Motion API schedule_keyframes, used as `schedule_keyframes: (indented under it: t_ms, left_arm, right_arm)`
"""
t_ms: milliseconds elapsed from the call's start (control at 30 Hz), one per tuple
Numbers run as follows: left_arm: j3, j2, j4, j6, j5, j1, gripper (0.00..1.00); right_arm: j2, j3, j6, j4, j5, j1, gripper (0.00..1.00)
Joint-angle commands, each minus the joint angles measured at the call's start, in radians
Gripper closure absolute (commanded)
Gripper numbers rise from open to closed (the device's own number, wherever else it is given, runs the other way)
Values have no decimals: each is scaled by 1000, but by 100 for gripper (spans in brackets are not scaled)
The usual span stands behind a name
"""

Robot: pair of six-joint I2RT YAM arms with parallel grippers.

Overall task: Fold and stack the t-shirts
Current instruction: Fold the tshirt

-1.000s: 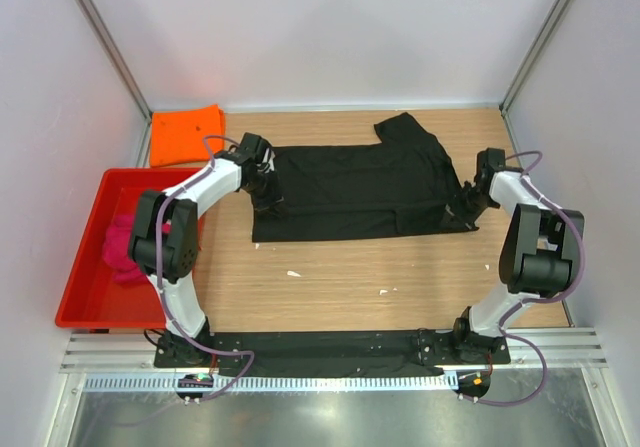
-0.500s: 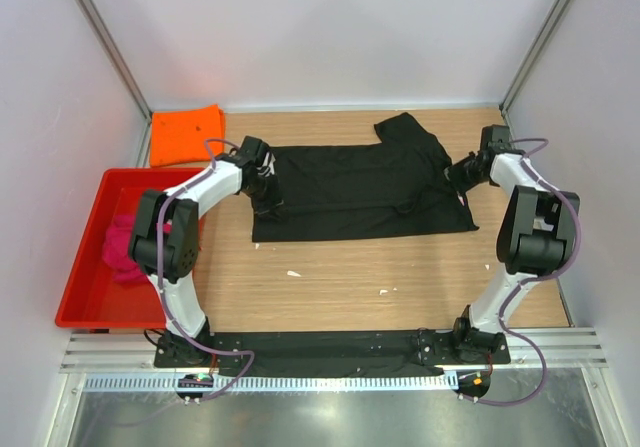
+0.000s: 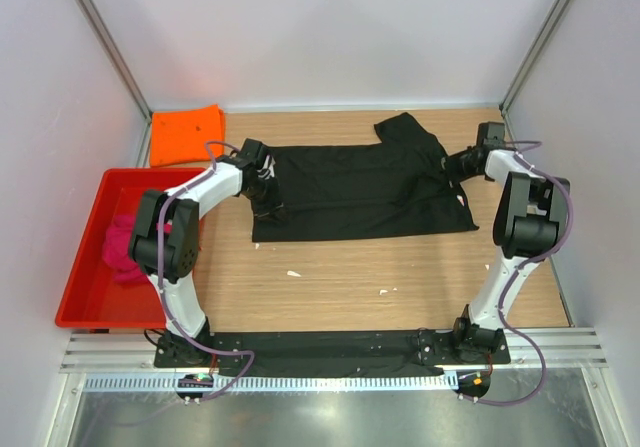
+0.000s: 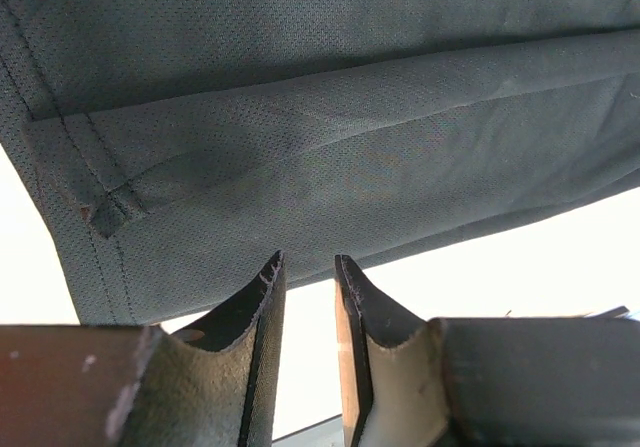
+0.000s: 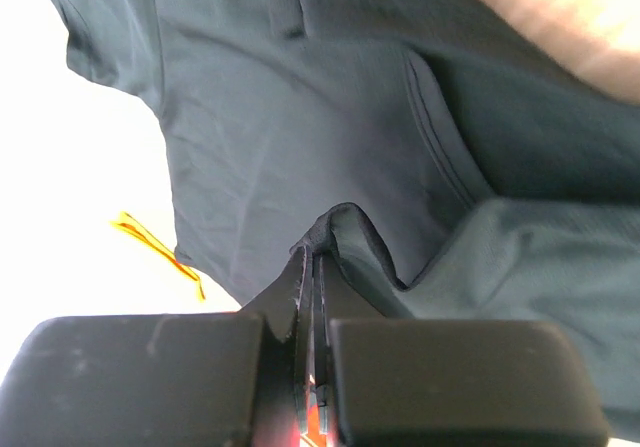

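Black t-shirt [image 3: 360, 192] lies spread flat across the far middle of the tabletop [image 3: 400, 267]. The right gripper [image 5: 313, 267] is clamped on a raised fold of its cloth near the right sleeve. The left gripper [image 4: 308, 277] hovers at the shirt's left hem, fingers slightly apart with nothing between them. The orange t-shirt [image 3: 186, 134] sits folded at the far left, and the pink t-shirt [image 3: 120, 247] lies bunched in the red tray [image 3: 100, 302].

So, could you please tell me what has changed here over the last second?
The right gripper, shut on a fold at the right side of the black t-shirt, moved away from the arm bases toward the back of the table. The left gripper, jaws slightly apart at the shirt's left edge, barely shifted. The orange t-shirt, the pink t-shirt and the red tray stayed put.
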Motion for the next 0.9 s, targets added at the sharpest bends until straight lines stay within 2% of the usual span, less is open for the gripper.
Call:
schedule_keyframes:
  t_ms: [0,267,333,367,433,533,567,633,700,867]
  left_arm:
    - [16,-18,9,4,11,-3,72]
    - [64,10,-28,19,-26,-3,70]
    - [79,24,-32,21,-40,-3,70]
    - [96,33,-35,24,-43,-3,69]
    - [122,62,-48,30,-55,3,69]
    - [168,91,-69,47,-54,9,69]
    - [173,93,-74,48,-51,9,69]
    - [162,85,-68,45,-33,8,69]
    - [128,81,-43,37,-22,8,69]
    - [104,103,-29,45,-45,9,71]
  right_arm:
    - [29,61,46,60,-19,-4,95]
    - [95,158,26,60,-14,-4,88]
    - [111,177,33,67,-22,-3,82]
    - [117,184,35,72,-27,-1,74]
    - [134,225,17,63,-42,2,69]
    - [131,346,-109,-76,7,8,61]
    - [124,380,-158,-174,25,10,59]
    - [85,455,-291,-268,109,25,59]
    - [13,457,-356,-346,159,39,58]
    - [-177,221,-459,-351,193,79,58]
